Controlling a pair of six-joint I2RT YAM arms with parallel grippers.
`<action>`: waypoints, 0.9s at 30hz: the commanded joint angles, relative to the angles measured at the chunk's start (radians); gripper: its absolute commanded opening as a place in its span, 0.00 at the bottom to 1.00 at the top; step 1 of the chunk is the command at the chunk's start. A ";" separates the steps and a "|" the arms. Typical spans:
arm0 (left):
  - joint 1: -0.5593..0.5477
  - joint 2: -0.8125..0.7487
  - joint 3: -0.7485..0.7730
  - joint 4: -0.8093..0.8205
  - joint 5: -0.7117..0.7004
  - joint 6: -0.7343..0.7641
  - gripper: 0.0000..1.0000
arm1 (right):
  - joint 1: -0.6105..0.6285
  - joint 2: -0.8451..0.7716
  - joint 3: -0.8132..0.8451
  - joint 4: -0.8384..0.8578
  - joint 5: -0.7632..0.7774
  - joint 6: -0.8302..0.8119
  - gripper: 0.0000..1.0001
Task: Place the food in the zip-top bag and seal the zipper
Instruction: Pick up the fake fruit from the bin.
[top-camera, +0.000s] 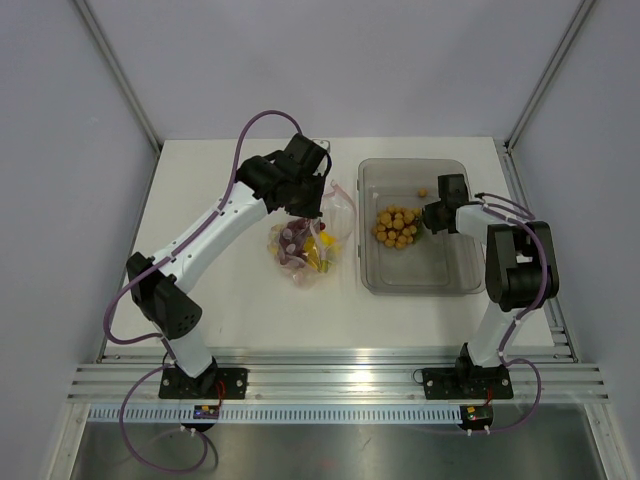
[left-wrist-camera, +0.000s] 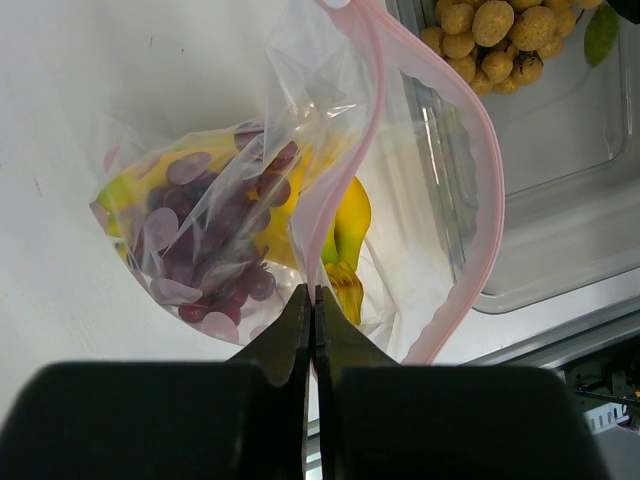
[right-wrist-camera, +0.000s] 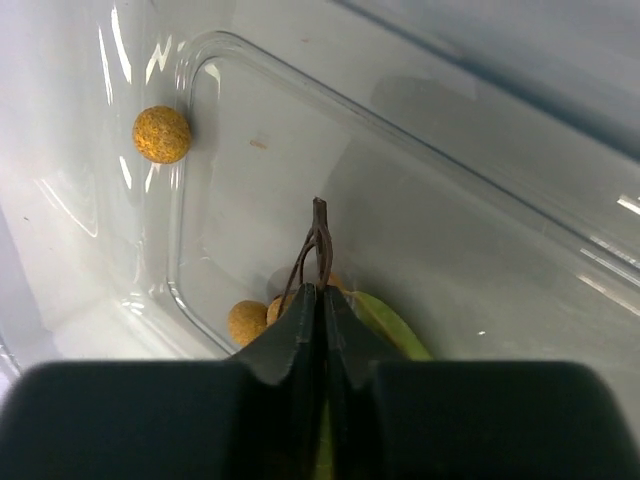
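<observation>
- The white table (top-camera: 240, 300) lies under everything, with both sets of jaws working over its far half
- The left arm (top-camera: 215, 225) reaches out over the middle of the table, and the right arm (top-camera: 510, 270) bends in over the tray
- The clear rigid tray (top-camera: 420, 272) sits directly under the right jaws and off to the right of the left jaws
- The zip-top bag (left-wrist-camera: 420, 200) lies on the table and stretches away in front of the left jaws, its mouth gaping towards them
- The bananas (left-wrist-camera: 352, 215) are inside the bag, just ahead of the left jaws and a touch to their right
- The grapes (left-wrist-camera: 215, 250) are in the bag too, ahead and to the left of those jaws, lying against the bananas
- The cluster of round fruits (top-camera: 396, 228) is in the tray, right at the tips of the right jaws
- The zipper (left-wrist-camera: 485, 170) is unsealed: one pink strip runs straight out from the left jaws, the other bows away to their right
- The left jaws are pressed fully together, pinching the nearer zipper strip at the bag's edge
- The right jaws are closed tight on the cluster's thin brown stem (right-wrist-camera: 318, 235), which pokes out past their tips, with a green leaf (right-wrist-camera: 390, 325) just to their right
- One loose fruit (right-wrist-camera: 161, 134) rests against the tray's corner wall, ahead and to the left of the right jaws, apart from the cluster
</observation>
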 joint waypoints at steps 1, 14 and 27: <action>-0.002 -0.010 0.036 0.017 -0.007 0.015 0.00 | 0.012 -0.053 0.022 -0.002 0.063 -0.048 0.08; -0.002 -0.021 0.032 0.024 -0.013 0.007 0.00 | 0.035 -0.337 -0.009 -0.022 0.062 -0.370 0.00; -0.002 -0.046 -0.019 0.067 0.007 -0.008 0.00 | 0.059 -0.576 0.056 -0.144 -0.044 -0.631 0.00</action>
